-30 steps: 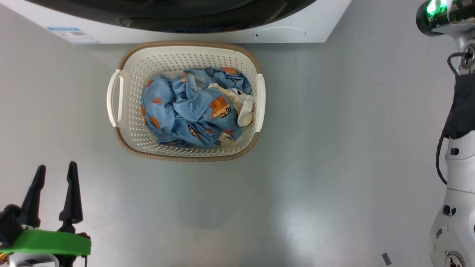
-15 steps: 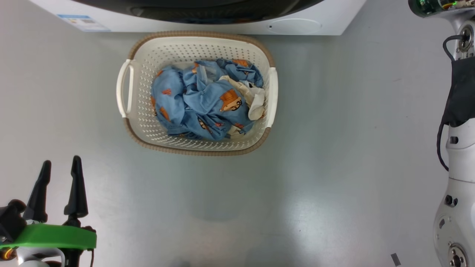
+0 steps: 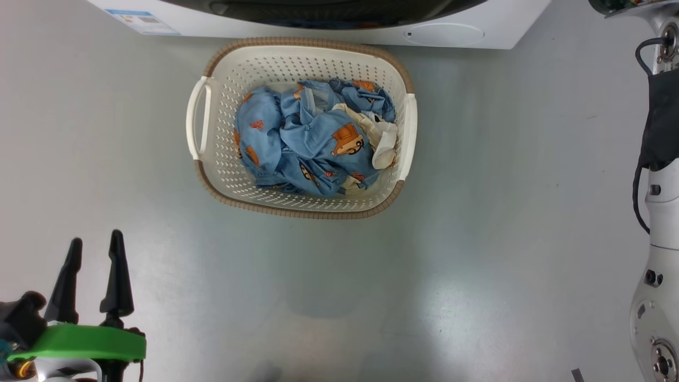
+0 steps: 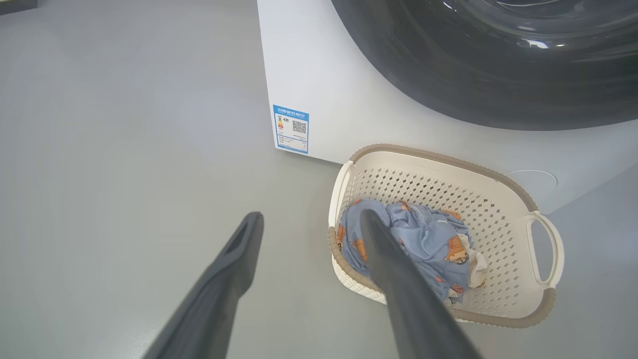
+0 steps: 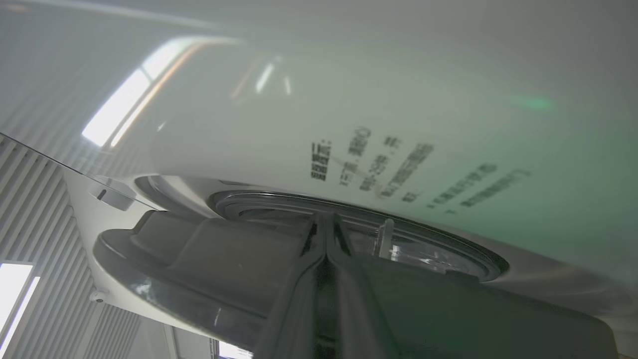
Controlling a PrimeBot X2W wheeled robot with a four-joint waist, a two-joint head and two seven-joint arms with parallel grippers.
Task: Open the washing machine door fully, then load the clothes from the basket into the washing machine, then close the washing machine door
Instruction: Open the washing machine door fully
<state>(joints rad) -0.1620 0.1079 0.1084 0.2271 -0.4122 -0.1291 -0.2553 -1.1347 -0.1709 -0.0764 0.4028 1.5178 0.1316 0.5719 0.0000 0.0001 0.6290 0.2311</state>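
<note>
Laundry area: white washing machine [image 4: 319,75], basket [image 3: 297,63] of clothes [image 3: 313,143] on plain grey floor [image 3: 477,239]

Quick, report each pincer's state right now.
Left pincer: open, holding nothing.
Right pincer: shut, nothing seen between its fingers.

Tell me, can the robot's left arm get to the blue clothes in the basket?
Probably yes: the light blue cartoon-print clothes lie uncovered in the cream perforated plastic basket, the left arm's dark fingers stand open, and bare grey floor lies between.
</note>
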